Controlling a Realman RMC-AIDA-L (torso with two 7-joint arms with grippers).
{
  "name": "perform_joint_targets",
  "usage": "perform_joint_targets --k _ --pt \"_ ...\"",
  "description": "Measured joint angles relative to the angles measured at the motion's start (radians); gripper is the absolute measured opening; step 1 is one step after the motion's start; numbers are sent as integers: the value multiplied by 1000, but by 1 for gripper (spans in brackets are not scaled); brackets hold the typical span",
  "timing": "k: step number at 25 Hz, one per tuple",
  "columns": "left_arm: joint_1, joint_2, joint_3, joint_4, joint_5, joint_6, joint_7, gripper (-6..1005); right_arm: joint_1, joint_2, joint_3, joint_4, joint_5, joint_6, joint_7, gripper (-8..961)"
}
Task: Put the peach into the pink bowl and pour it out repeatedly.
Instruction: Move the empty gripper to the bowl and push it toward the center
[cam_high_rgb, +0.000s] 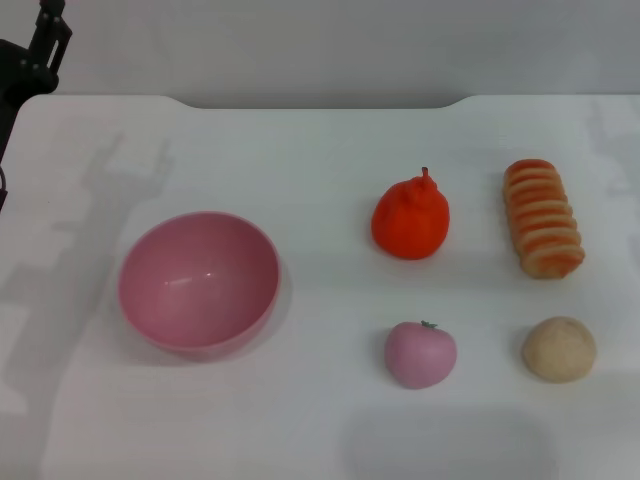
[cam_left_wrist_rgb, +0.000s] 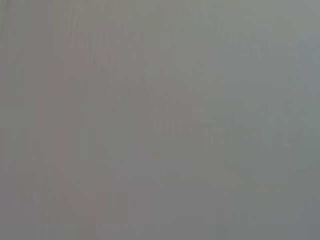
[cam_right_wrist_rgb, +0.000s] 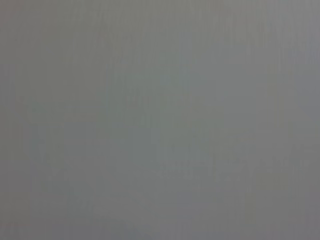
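Note:
The pink bowl (cam_high_rgb: 198, 282) sits upright and empty on the left part of the white table. The peach (cam_high_rgb: 421, 354), pale pink with a tiny dark stem, lies on the table to the right of the bowl, near the front. A black part of my left arm with its gripper (cam_high_rgb: 45, 42) shows at the far left corner, well away from both. My right gripper is out of the head view. Both wrist views show only a plain grey surface.
A red-orange pear-shaped fruit (cam_high_rgb: 411, 219) stands behind the peach. A striped bread roll (cam_high_rgb: 541, 217) lies at the right, and a beige rough ball (cam_high_rgb: 559, 349) sits right of the peach. The table's far edge (cam_high_rgb: 320, 100) meets a grey wall.

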Motion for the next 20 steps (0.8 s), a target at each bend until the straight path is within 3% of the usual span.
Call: perform_joint_targets --k 20 --pt "-6 0 2 0 -36 6 -4 664 10 0 11 7 1 0 4 537"
